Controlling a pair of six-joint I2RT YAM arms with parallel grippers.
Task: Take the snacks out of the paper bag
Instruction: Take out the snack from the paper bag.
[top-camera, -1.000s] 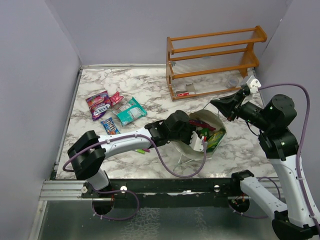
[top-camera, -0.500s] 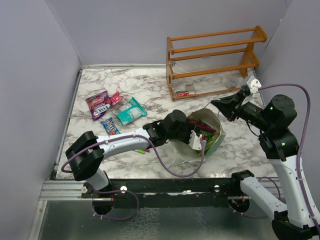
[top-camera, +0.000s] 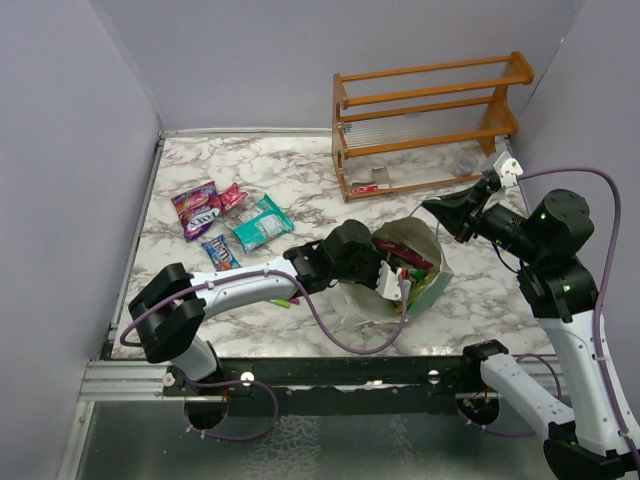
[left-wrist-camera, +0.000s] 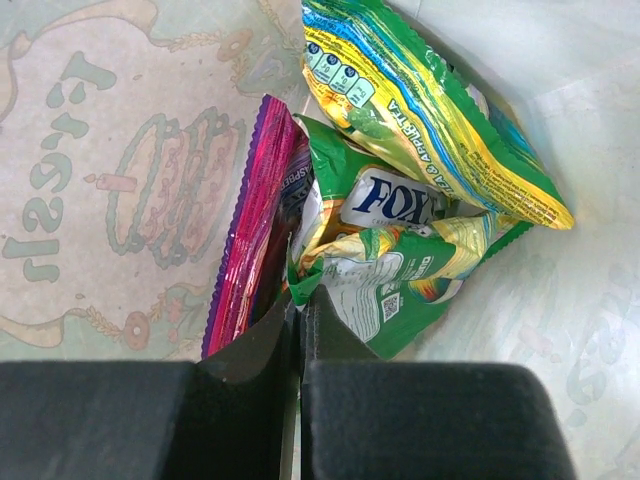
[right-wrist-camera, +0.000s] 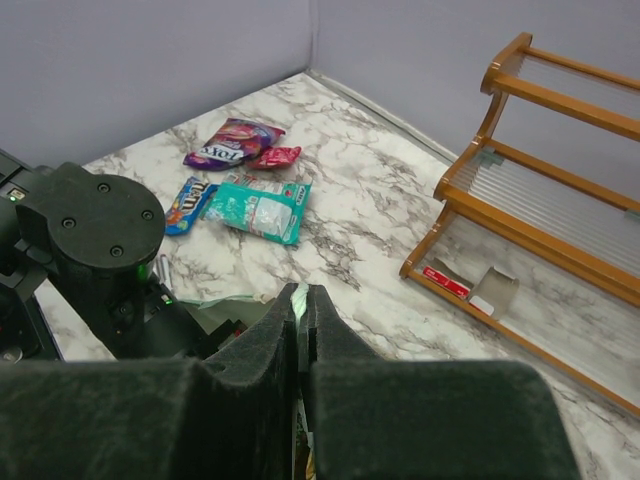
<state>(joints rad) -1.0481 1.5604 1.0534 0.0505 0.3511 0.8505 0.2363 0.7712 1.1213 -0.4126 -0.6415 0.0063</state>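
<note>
Inside the paper bag, the left gripper has its jaws together, tips against the lower edge of the green packet, beside the pink packet; whether foil is pinched cannot be told. A yellow-green packet lies above both. The right gripper is clamped on the bag's handle. The purple packet, teal packet and blue packet lie on the table, well left of the bag
</note>
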